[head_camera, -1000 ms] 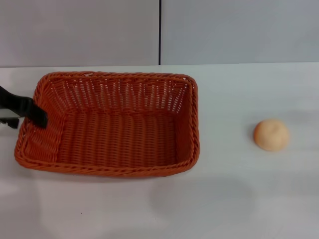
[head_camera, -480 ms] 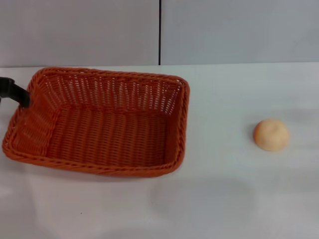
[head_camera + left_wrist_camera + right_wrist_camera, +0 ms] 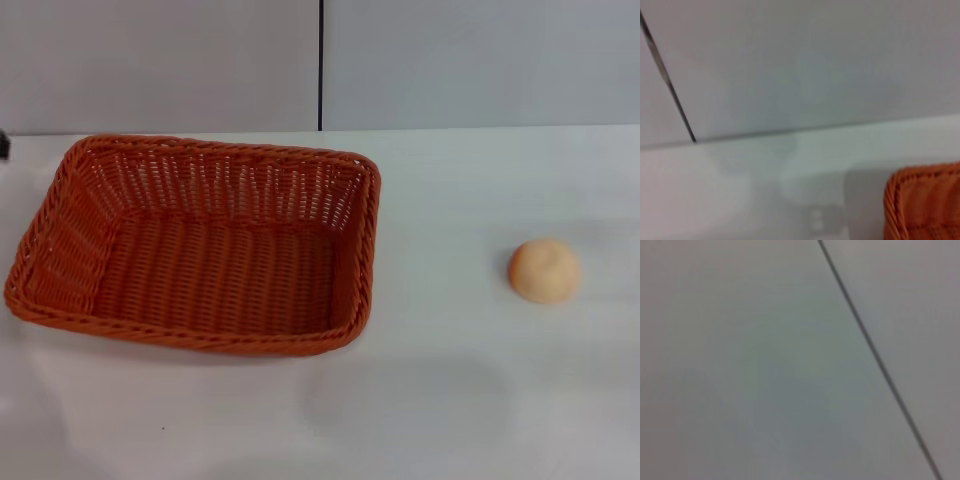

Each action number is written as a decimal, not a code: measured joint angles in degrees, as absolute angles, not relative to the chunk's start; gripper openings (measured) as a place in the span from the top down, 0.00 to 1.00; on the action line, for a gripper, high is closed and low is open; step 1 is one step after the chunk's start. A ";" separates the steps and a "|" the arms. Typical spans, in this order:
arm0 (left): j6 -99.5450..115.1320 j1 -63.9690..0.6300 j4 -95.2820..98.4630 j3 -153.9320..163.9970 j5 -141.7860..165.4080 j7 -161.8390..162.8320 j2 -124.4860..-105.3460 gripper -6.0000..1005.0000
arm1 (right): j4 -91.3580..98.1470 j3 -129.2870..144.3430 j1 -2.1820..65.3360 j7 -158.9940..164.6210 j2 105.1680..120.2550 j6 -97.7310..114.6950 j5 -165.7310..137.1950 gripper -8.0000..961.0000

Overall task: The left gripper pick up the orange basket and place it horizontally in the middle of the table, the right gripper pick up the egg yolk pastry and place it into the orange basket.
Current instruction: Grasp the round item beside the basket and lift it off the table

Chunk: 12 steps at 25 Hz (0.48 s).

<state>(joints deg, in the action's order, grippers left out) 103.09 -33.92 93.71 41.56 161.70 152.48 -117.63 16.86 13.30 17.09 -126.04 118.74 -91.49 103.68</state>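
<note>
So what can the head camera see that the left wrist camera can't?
Only the head view shows the pastry, the whole basket with its empty inside, and a dark sliver at the left edge, probably the left tool. Only the left wrist view shows that wall seam from so near. Both share the basket, the table and the wall.

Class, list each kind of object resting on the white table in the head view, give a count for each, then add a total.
Orange basket: 1
Egg yolk pastry: 1
Total: 2
</note>
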 joint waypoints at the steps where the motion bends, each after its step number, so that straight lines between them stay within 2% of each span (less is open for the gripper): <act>1: 102.11 -32.57 95.24 41.08 160.30 151.08 -117.85 0.32 | 17.19 14.17 17.14 -125.95 118.75 -91.65 103.14 0.24; 4: 95.63 -26.27 99.64 40.60 150.90 147.47 -118.09 0.32 | 19.00 18.74 17.33 -124.17 118.81 -91.27 101.10 0.24; 5: 90.31 -20.64 100.77 40.41 140.83 144.28 -117.94 0.32 | 20.06 19.81 17.38 -122.58 118.76 -90.99 100.07 0.24; 6: 90.31 -20.64 100.77 40.41 140.83 144.28 -117.94 0.32 | 21.48 20.43 17.49 -120.44 118.76 -90.76 98.47 0.24; 12: 78.45 -5.75 95.87 38.81 108.75 123.03 -118.09 0.32 | 26.81 21.09 18.48 -110.72 118.86 -90.78 92.50 0.24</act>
<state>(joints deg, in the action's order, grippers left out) 78.45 -5.75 95.87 38.81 108.75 123.03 -118.09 26.81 21.09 18.48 -110.72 118.86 -90.78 92.50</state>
